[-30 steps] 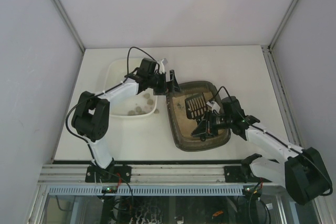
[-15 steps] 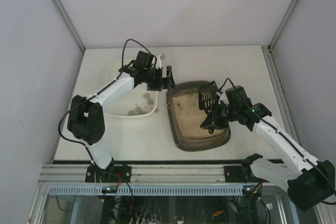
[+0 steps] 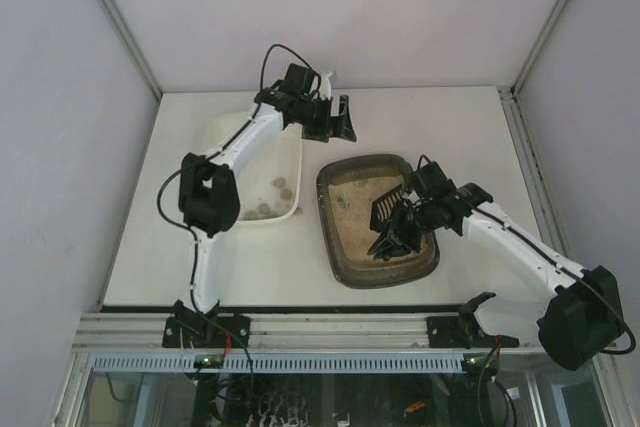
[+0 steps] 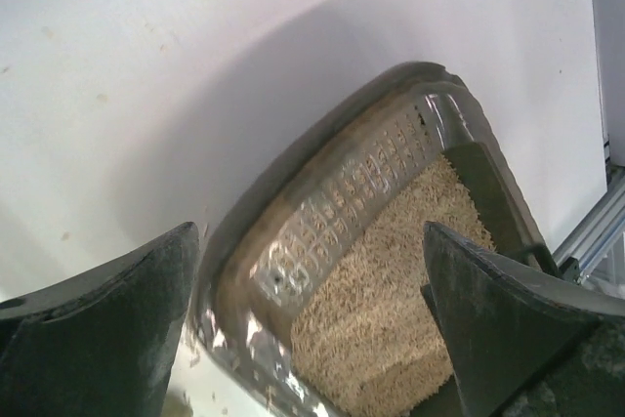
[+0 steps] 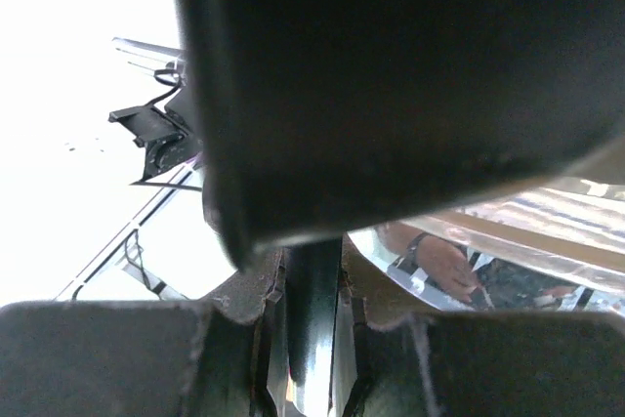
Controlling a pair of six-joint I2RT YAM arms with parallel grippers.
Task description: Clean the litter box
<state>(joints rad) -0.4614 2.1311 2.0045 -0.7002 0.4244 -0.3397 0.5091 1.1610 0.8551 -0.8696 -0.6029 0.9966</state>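
Since the right gripper [image 3: 408, 224] was clamped tight on the black scoop [image 3: 388, 209], low over the litter box [image 3: 345, 269] sitting center-right on the table [image 3: 450, 127], I'd guess any tilt could've dumped litter over the rim. Further back, the left gripper [image 3: 335, 127] hung spread wide, holding nothing. No readable labels anywhere.

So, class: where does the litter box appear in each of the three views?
Top external: litter box just right of centre.
Left wrist: litter box in the lower middle, one corner pointing up.
Right wrist: cannot tell; a dark shape fills the picture.
Shared landmark: the beige litter.
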